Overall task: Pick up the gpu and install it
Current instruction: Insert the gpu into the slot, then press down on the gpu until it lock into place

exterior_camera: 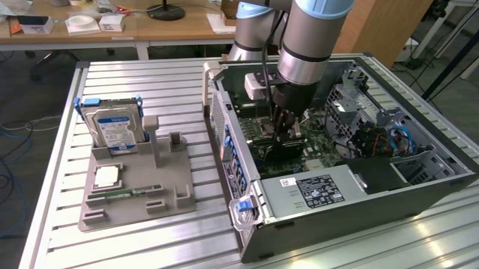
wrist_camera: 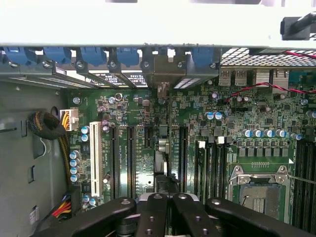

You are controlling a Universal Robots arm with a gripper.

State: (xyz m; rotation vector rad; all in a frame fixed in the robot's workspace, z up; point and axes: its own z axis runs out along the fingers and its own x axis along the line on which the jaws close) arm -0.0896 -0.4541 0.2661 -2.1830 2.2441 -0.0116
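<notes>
Item: gpu (exterior_camera: 286,150). We find it inside the open computer case (exterior_camera: 419,185), standing on edge over the motherboard (wrist_camera: 256,128). In the wrist view we see it end-on as a thin dark line (wrist_camera: 168,133) running toward the rear bracket openings (wrist_camera: 163,69). We judge this edge-down attitude to be what an expansion slot requires, with the bracket end facing the case's rear wall.

Item: gripper (exterior_camera: 288,131). We record its fingers pressed together on the gpu's upper edge, pinching the card from above. The arm reaches straight down into the case, which we take to keep the card vertical over the slot. Whether the card is fully seated we cannot tell.

Item: parts holder (exterior_camera: 134,190), on the desk (exterior_camera: 150,78) to the exterior view's left of the case. We list a hard drive (exterior_camera: 112,126) upright in its stand, and a green memory stick (exterior_camera: 123,194) lying in a groove. One upright slot (exterior_camera: 174,141) beside the drive stands vacant; we judge it the card's likely former berth.
</notes>
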